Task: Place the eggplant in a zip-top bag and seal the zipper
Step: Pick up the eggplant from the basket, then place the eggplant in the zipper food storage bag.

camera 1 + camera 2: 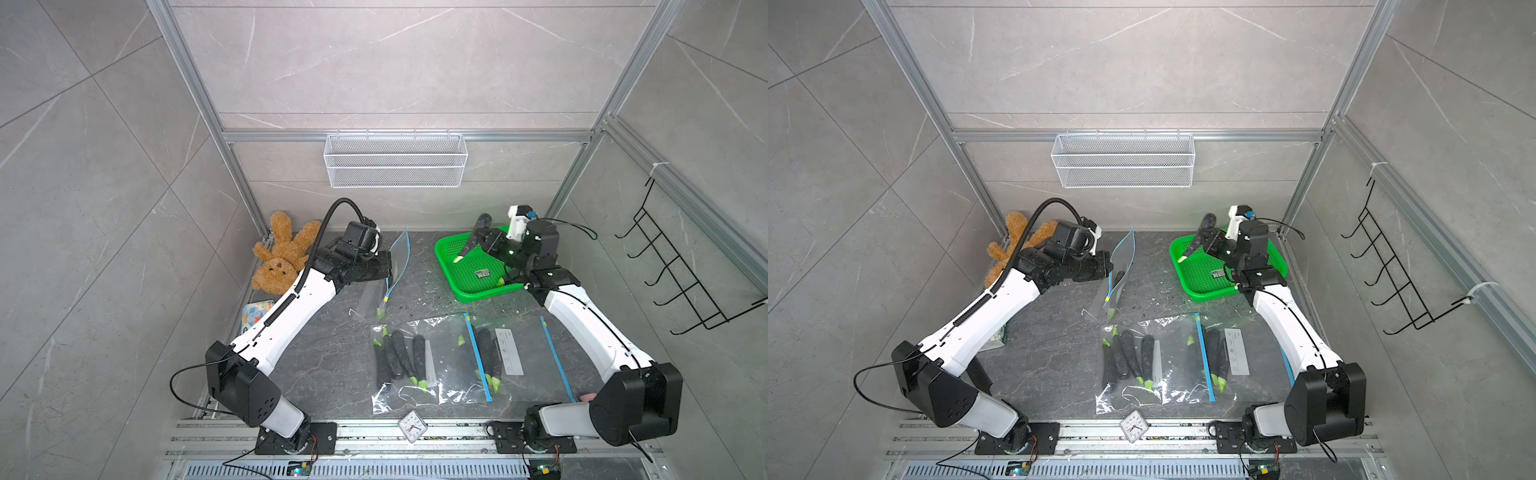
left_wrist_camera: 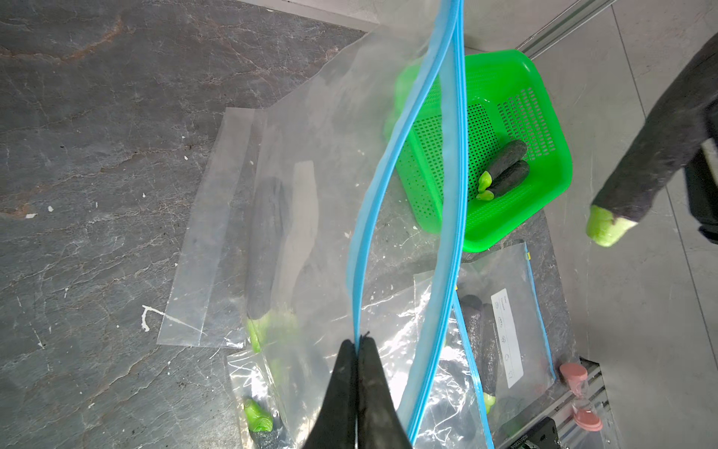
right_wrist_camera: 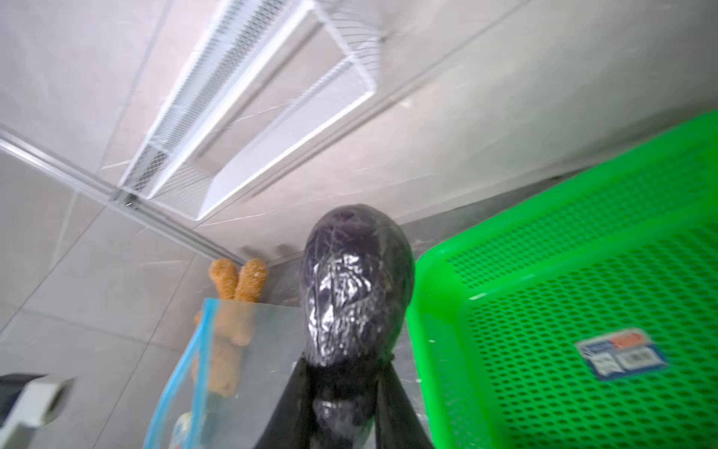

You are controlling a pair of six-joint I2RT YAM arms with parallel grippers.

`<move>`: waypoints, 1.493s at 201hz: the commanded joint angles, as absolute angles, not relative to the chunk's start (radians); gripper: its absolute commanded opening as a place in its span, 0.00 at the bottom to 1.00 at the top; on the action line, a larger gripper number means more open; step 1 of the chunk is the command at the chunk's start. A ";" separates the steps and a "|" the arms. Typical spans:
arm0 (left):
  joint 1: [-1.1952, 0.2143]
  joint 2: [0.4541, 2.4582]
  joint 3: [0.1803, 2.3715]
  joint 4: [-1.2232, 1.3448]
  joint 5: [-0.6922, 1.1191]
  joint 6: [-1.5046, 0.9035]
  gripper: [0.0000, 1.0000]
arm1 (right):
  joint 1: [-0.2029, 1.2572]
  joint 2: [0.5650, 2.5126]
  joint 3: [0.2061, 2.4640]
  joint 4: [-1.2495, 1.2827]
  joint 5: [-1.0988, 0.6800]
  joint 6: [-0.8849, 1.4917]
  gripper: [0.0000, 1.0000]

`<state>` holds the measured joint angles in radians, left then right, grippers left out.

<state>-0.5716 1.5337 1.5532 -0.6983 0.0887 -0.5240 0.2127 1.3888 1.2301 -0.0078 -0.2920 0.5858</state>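
Left gripper (image 2: 359, 346): fingers pressed together on one blue zipper (image 2: 388, 163) strip of the zip-top bag (image 1: 397, 257). I'm holding it up on edge over the middle of the counter (image 1: 324, 365), toward the far edge. Its mouth gapes, with the two strips bowed apart in the left wrist view. A bagged eggplant (image 2: 268, 241) sits inside, green stem down. Right gripper (image 3: 345, 361): clamped on the eggplant (image 3: 355, 280), one finger on each side of its body. In both top views it hangs tilted over the far-left corner of the green basket (image 1: 449, 270), stem end low, well apart from the bag mouth. The basket's left rim lies between the two. The basket sits at the counter's far-right corner, with two spare eggplants (image 2: 505, 167) side by side in it and a sticker (image 3: 621, 355) on its floor. Toward the front edge lie overlapping clear bags: a crumpled bag (image 1: 415, 399) holding four eggplants and a labelled bag (image 1: 528, 353), its right side under my right arm. A plush rabbit (image 1: 282, 253) lies in the far-left corner behind my left arm. A small clock (image 1: 412, 427) is on the front rail. A white wire basket (image 1: 395, 160) hangs on the back wall and a black hook rack (image 1: 681, 274) on the right wall.
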 commanded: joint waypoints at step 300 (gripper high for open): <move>-0.569 1.488 1.578 -0.687 0.079 -0.527 0.00 | 0.726 1.626 1.452 -0.109 0.175 0.322 0.35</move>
<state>-0.5716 1.5105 1.5532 -0.7055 0.0814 -0.5240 0.7242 1.6733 1.4788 -0.1089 0.1684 0.3214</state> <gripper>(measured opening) 0.044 0.322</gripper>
